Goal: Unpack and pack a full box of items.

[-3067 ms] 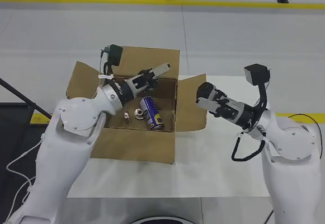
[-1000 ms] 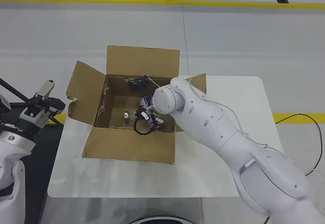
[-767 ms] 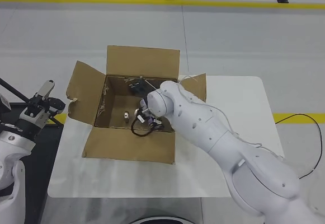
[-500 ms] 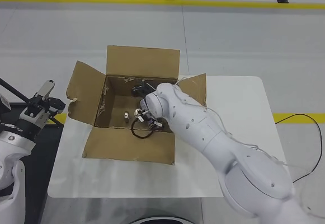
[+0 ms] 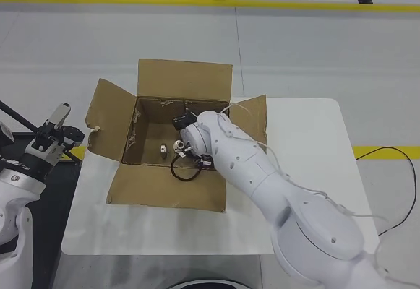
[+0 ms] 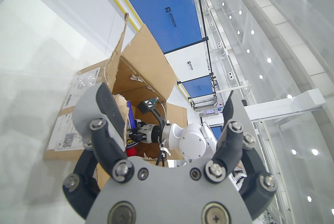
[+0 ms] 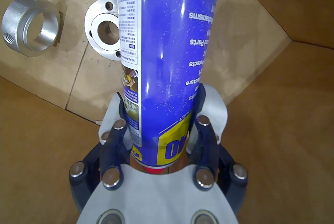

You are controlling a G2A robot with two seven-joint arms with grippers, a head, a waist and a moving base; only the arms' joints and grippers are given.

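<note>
The right jaws are closing on the spray can (image 7: 167, 26) near its red-capped end so the long blue body sticks out ahead of them over the floor of the cardboard box (image 5: 184, 76); that end-on hold probably suits drawing the can out between the walls; whether it is clear of the floor cannot be told. In the upper left of the right wrist view a metal ring (image 7: 28, 29) and a flanged collar (image 7: 103, 32) lie on the box floor, the collar just beside the can, so a straight lift looks safest. The box sits with flaps open on the white desk (image 5: 296, 217), in the upper middle of the top view; the left jaws stand wide and empty at that view's left edge, likely parked clear of the box.
</note>
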